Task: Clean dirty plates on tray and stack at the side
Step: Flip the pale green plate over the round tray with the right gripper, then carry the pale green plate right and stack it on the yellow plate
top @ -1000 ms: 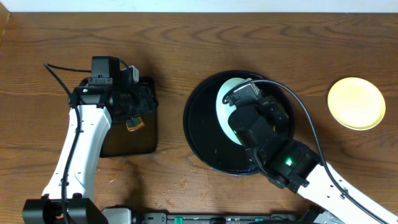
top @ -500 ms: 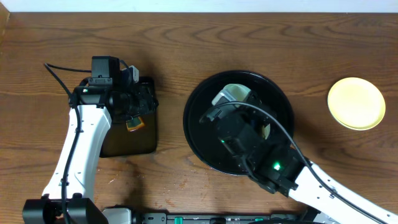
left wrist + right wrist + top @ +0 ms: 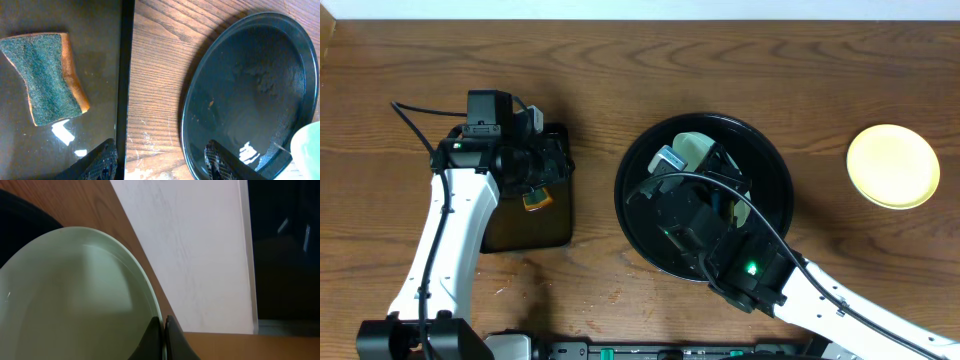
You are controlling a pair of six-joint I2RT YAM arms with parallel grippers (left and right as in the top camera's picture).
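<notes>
My right gripper (image 3: 163,339) is pinched narrow on the rim of a mint-green plate (image 3: 75,300); the plate sits steeply tilted over the round black tray (image 3: 635,205), and I cannot tell whether its lower edge touches; my arm hides most of it from overhead; yellow plate (image 3: 893,166) lies flat on the wood tabletop (image 3: 620,70), well apart from the tray; my left gripper (image 3: 161,162) hangs part open at the edge of the rectangular tray (image 3: 100,30); sponge (image 3: 44,77) lies there, green side up.
</notes>
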